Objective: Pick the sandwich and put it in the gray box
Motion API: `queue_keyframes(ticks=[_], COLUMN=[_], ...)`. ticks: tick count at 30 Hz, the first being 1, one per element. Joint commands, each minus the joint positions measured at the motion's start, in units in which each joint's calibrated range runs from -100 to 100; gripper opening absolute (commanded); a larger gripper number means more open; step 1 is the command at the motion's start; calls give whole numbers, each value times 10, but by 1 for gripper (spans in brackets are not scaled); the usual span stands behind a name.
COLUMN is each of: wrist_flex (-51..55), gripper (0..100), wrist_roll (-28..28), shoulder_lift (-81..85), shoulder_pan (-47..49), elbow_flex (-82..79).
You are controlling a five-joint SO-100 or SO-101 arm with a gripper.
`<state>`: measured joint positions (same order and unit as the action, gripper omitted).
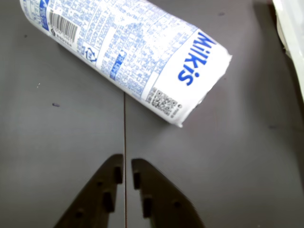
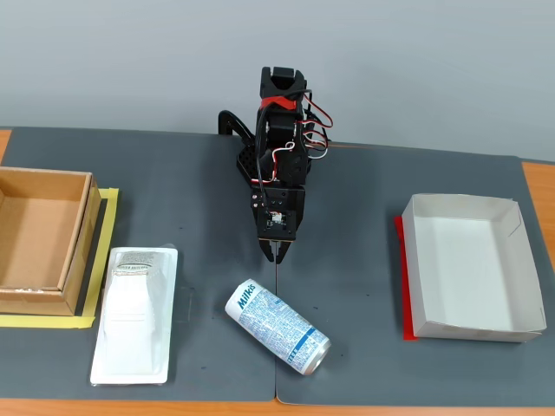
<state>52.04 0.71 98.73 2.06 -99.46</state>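
The sandwich (image 2: 134, 316), a flat white packet with a grey label at its far end, lies at the front left of the dark mat in the fixed view. A white edge at the top right of the wrist view looks like that packet (image 1: 290, 23). The gray box (image 2: 416, 269), an open pale tray with a red strip on its left side, sits at the right and holds nothing. My gripper (image 2: 276, 252) hangs over the mat's middle, pointing down, shut and holding nothing. In the wrist view the gripper (image 1: 125, 165) shows its jaws almost touching above the mat seam.
A blue-and-white Milkis can (image 2: 277, 327) lies on its side just in front of the gripper, and it fills the top of the wrist view as the can (image 1: 128, 52). A brown cardboard box (image 2: 74, 234) stands at the left edge on yellow tape.
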Motion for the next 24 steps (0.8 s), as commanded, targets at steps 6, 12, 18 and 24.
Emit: queue_keyframes(ticks=[6, 12, 18, 24], wrist_flex=[-8, -8, -8, -8], gripper=[2, 2, 2, 2], wrist_roll=[0, 0, 0, 0], shoulder_lift=[6, 6, 6, 6], shoulder_pan=[1, 1, 1, 1], elbow_flex=[-2, -2, -2, -2])
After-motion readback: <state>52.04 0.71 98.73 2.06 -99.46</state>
